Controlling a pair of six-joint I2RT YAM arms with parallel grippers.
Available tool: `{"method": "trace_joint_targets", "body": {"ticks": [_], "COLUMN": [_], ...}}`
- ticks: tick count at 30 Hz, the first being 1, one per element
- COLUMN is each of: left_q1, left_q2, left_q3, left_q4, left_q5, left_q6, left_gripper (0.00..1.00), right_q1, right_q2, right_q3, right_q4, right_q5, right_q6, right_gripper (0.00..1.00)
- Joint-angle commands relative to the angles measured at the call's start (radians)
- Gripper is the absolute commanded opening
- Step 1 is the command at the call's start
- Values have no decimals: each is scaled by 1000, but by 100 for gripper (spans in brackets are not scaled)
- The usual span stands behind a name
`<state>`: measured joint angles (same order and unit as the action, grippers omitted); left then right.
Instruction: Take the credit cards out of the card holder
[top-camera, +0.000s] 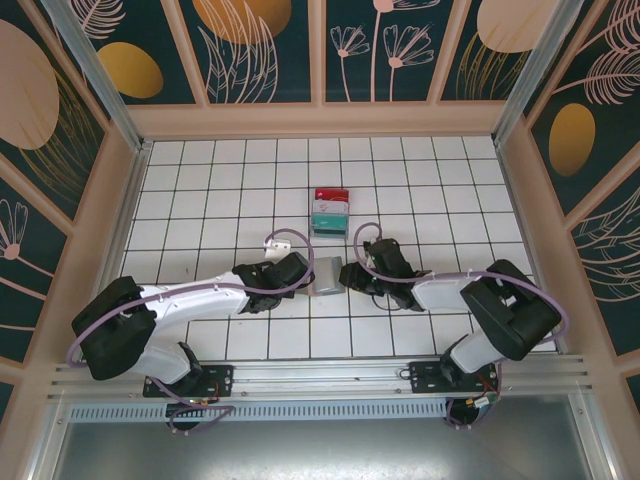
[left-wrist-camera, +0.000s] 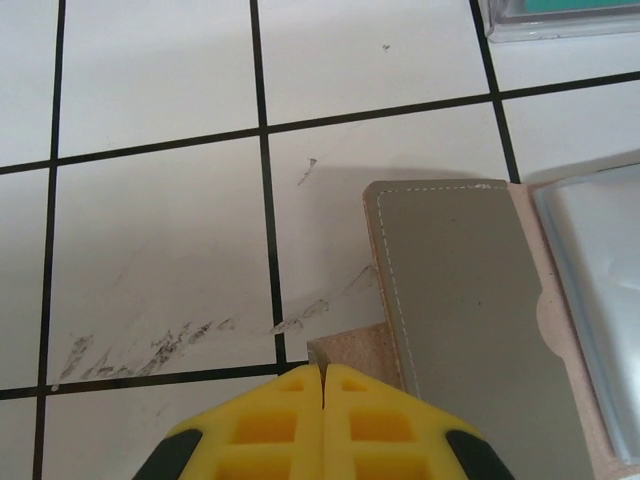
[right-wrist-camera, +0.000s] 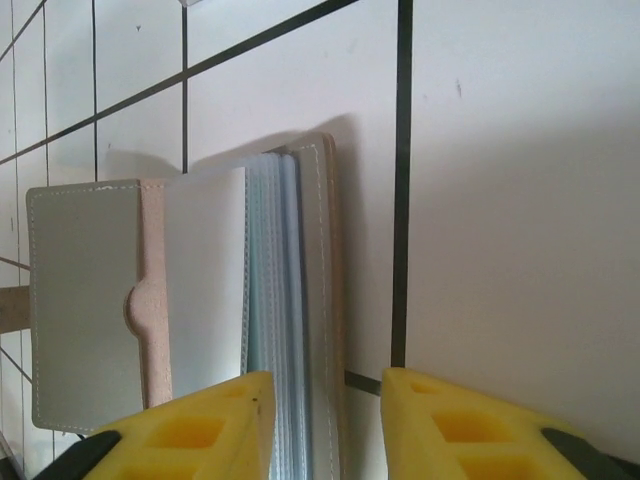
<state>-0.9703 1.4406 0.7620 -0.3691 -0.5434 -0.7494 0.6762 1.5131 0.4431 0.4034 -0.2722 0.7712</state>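
Here we go: card holder (top-camera: 327, 276) lying open on the white tiled table (top-camera: 200, 190), about midway between the left and right edges and closer to the near edge than the far one. My left gripper (top-camera: 306, 272) comes in from the left side, and on the left wrist view its jaws (left-wrist-camera: 323, 375) are clenched tight on a thin tan strap at the middle of the holder's (left-wrist-camera: 470, 300) left edge. My right gripper (top-camera: 352, 276) faces it from the right. On its wrist view the yellow fingers (right-wrist-camera: 328, 385) stand apart, straddling the raised half of the holder (right-wrist-camera: 90, 290) with its pale clear sleeves; white tile shows between the cover and one finger, so no squeeze there. A red, white and teal stack (top-camera: 330, 210) sits just beyond, toward the far edge.
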Motion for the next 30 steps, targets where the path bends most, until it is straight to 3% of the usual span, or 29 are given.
{"method": "trace_joint_targets", "body": {"ticks": [1,3,11,21,30], "left_q1": [7,7,11,37,39], "left_q2": [14,18,25,63,103], "left_q3": [-7,-8,-27,-81,-95], "left_q4": [25,31,57,159,212], "left_q5": [-10,-4,6,49,74], "left_q6": [8,10,17,33,40], "left_gripper": [0,0,0,0,0], "right_q1": [9,6,6,67,141], "right_q2": [40,48,41,-138,-58], "right_q3": [20,22,16,65,179], "right_q4": [31,42,70,-93,-120], "right_q5": [-40,-51,-81,-9,0], "right_q6": [5,5,10,7,44], "right_gripper": [30,28,0,0,0]}}
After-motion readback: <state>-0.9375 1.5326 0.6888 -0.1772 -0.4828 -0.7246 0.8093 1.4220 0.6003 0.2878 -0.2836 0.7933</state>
